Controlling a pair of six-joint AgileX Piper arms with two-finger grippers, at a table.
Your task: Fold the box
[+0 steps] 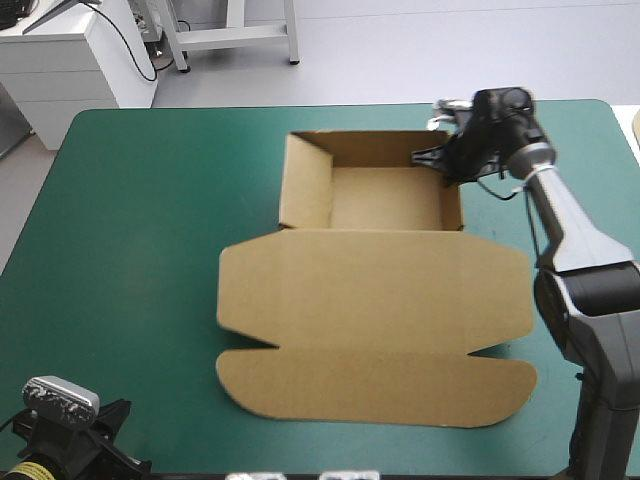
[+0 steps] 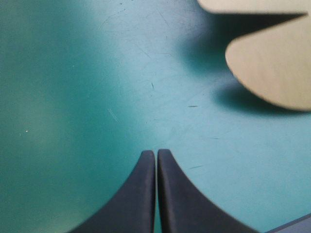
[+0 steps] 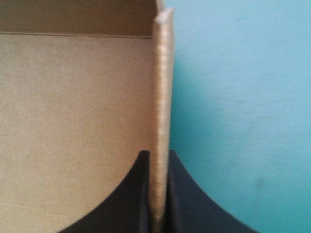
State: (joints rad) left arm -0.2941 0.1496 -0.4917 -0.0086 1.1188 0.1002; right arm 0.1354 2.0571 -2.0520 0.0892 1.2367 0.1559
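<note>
Right hand (image 3: 158, 156) pinches the box (image 3: 73, 121) by its right wall.

- Left arm (image 1: 68, 440): drawn back at the table's 7 o'clock corner, only its wrist showing.
- Left gripper (image 2: 156, 156): fingers meet tip to tip in one pointed arch, aimed downward.
- Right arm (image 1: 585, 270): rises at 4 o'clock and stretches forward to 1 o'clock, wrist turned toward 9 o'clock.
- Right gripper (image 3: 158, 160): fingers all but closed, pinching the box (image 3: 73, 121) wall edge-on between them.
</note>
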